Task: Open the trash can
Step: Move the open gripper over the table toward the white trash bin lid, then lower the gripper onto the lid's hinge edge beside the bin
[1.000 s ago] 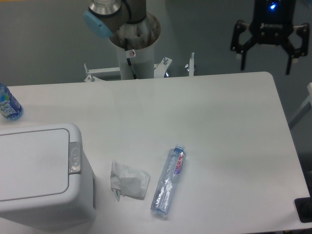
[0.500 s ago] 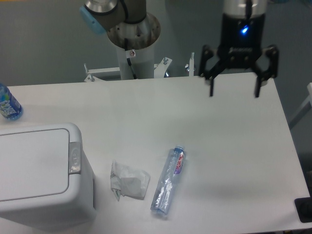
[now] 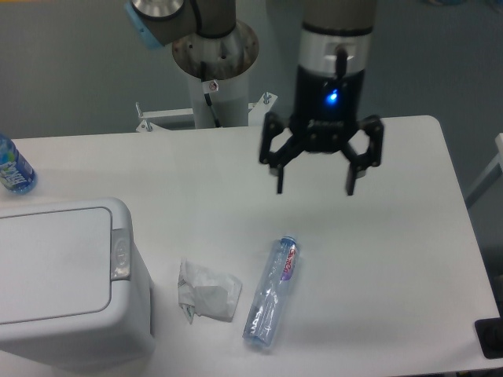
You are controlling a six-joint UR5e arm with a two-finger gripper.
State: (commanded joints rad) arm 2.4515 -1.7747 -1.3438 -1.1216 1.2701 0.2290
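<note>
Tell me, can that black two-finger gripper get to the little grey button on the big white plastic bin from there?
Probably yes. The black gripper hangs open above bare table, and nothing stands between it and the grey button on the white bin; the crumpled tissue lies low.

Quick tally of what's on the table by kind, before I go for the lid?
Trash can: 1, lid shut
Plastic bottles: 2, one lying clear, one blue-labelled at the left edge
Crumpled paper: 1
Total: 4
The open gripper hangs above the table.

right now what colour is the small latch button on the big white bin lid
Grey, on the small push-button latch of the large white plastic trash can; the fixed camera view shows it.
</note>
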